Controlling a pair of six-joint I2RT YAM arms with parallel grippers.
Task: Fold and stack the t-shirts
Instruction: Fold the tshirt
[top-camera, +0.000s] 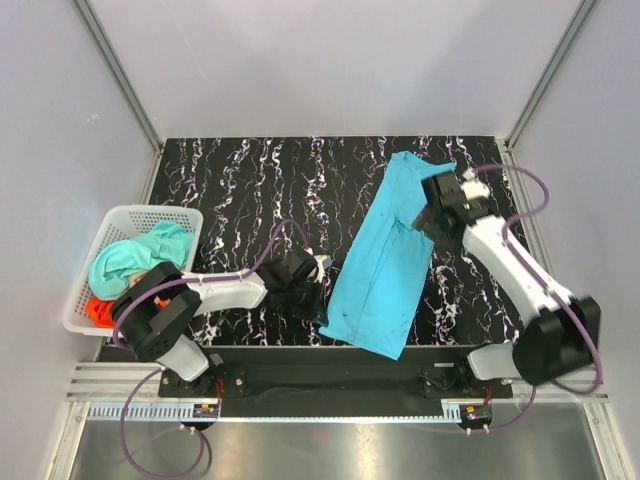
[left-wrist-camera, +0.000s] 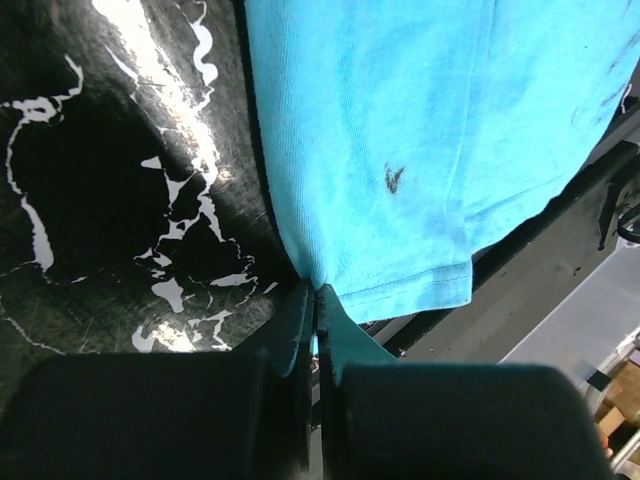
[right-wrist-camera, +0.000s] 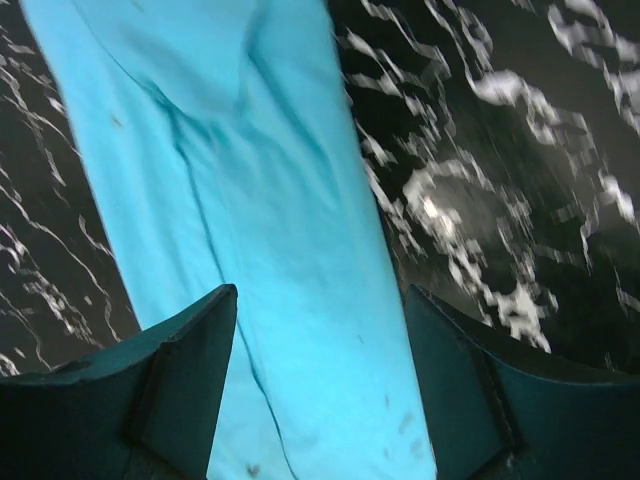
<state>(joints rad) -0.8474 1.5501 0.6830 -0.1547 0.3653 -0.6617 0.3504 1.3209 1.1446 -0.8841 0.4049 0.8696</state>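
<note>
A bright cyan t-shirt (top-camera: 385, 265) lies folded into a long strip, running diagonally from the far right of the black marbled table (top-camera: 250, 190) toward the near edge. My left gripper (top-camera: 322, 303) is at the strip's near left corner. In the left wrist view the left gripper (left-wrist-camera: 318, 292) is shut on the hem corner of the cyan t-shirt (left-wrist-camera: 420, 130). My right gripper (top-camera: 432, 218) hovers over the far end. In the right wrist view the right gripper (right-wrist-camera: 320, 300) is open, its fingers straddling the cyan t-shirt (right-wrist-camera: 270, 200) without touching it.
A white lattice basket (top-camera: 130, 212) stands at the left edge, holding a mint-teal t-shirt (top-camera: 140, 255) and an orange-red one (top-camera: 98, 312). The table's near edge and the black mounting rail (top-camera: 330, 365) run beneath the shirt's near right corner.
</note>
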